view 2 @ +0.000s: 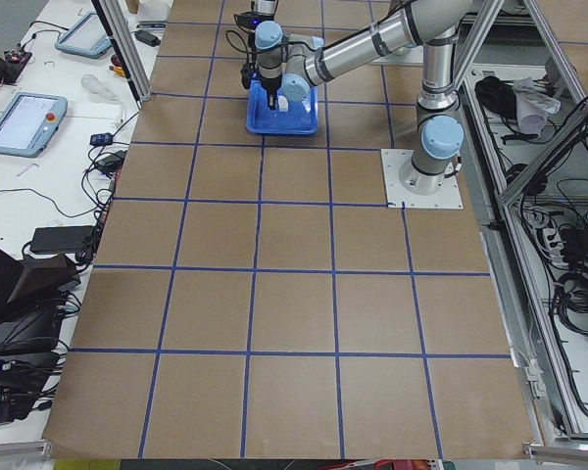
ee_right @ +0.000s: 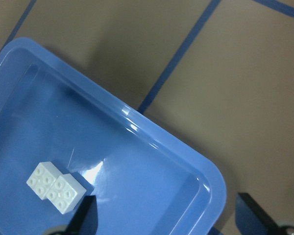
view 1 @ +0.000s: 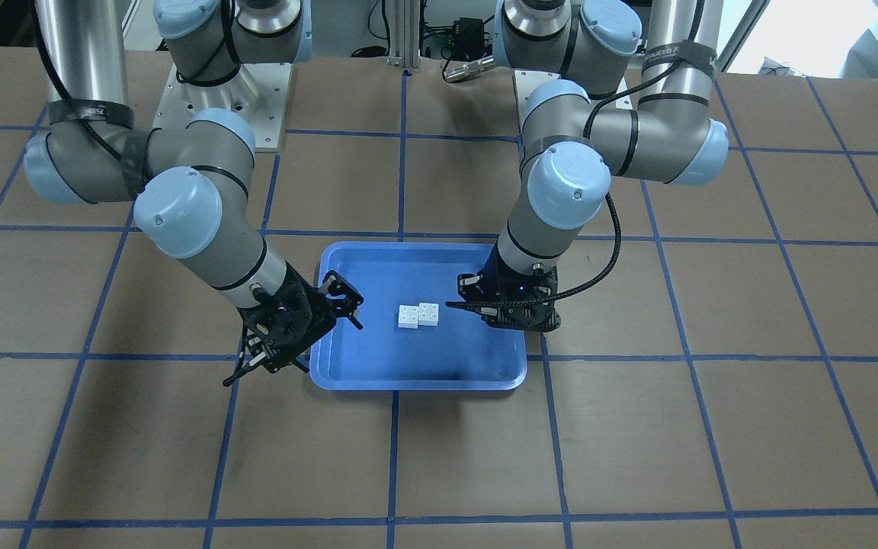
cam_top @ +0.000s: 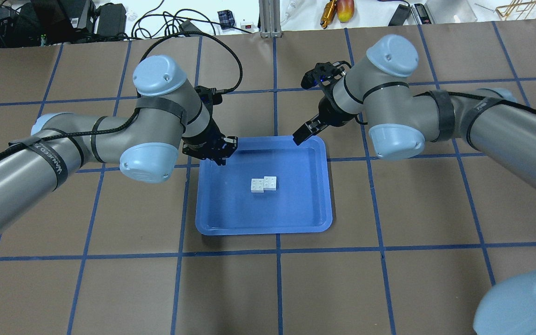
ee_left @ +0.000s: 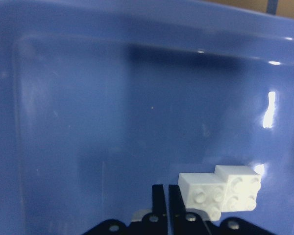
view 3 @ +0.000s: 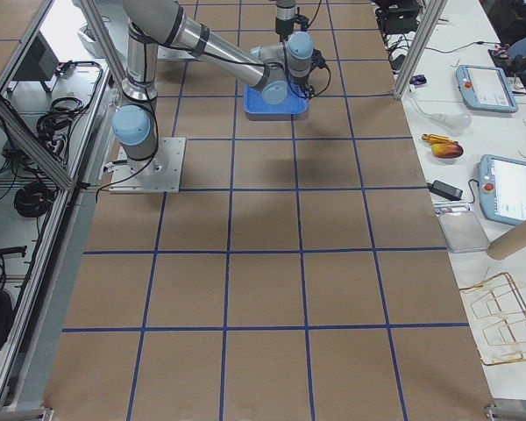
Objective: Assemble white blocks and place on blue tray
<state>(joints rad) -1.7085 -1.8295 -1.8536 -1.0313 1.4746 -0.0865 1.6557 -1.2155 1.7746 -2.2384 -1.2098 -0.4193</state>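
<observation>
Table: brown board surface, ruled into large squares by blue tape lines.
Tray: shallow, blue, rounded corners, raised rim; lies flat on the table between the two arms, filling about one and a half grid squares.
White blocks: two small studded bricks, side by side with an offset so that one sits a little further back than the other; they rest on the tray floor near its middle, touched by neither claw.
Left claw: clenched, fingers pressed almost together with nothing between them; it hangs over the tray's far corner on the robot's left, and its wrist camera shows the blocks just beside the fingertips.
Right claw: released, fingers spread wide and empty; it hangs at the tray's far corner on the robot's right, the rounded rim showing between its fingers.
Arm bases: each bolted to a pale metal plate set on the table.
Frame: aluminium posts stand along the table edges in both side views.
Operators' bench: white top running alongside the table, carrying two handheld control tablets, a cardboard tube and a wire rack.
Robot's side: black cable bundles hang beyond the frame.
</observation>
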